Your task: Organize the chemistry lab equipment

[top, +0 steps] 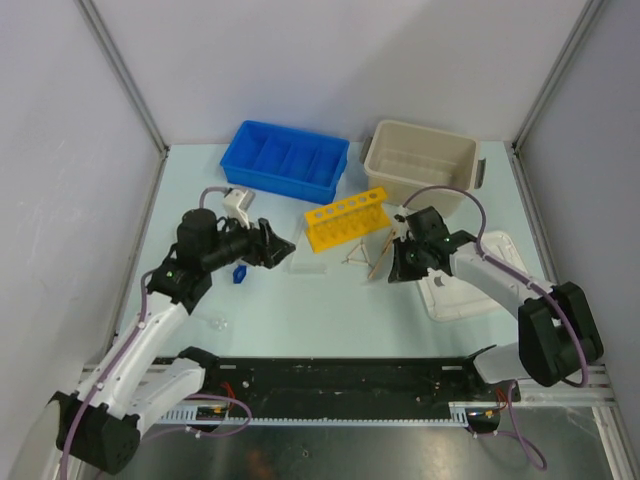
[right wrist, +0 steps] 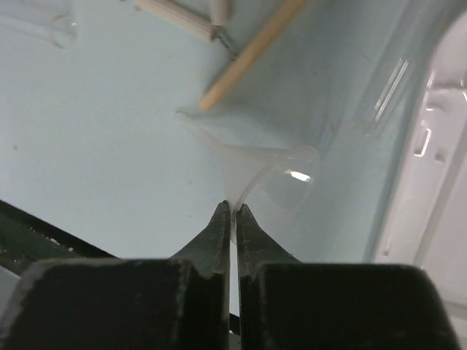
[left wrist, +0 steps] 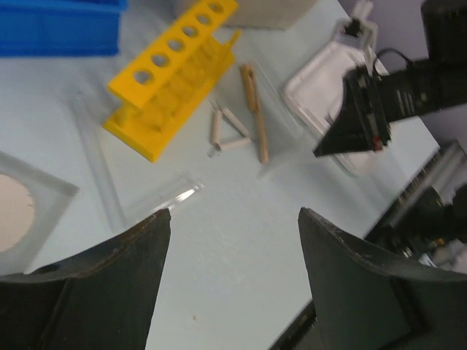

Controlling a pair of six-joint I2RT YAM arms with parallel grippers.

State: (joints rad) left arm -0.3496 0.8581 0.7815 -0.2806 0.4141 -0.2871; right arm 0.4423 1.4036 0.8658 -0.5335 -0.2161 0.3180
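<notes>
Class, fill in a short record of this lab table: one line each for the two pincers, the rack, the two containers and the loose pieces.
left pincer: open, holding nothing
right pincer: shut on the clear funnel
yellow rack: on the table, in front of both containers
blue bin: back left
beige tub: back right, uncovered; white lid lies on the table nearer the arms
wooden stick and wire triangle: loose beside the rack

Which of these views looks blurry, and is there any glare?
Left wrist: soft all over, the rack has smeared edges. Right wrist: sharper, with one bright glint on the funnel. Top external: even light, only faint shadows.
</notes>
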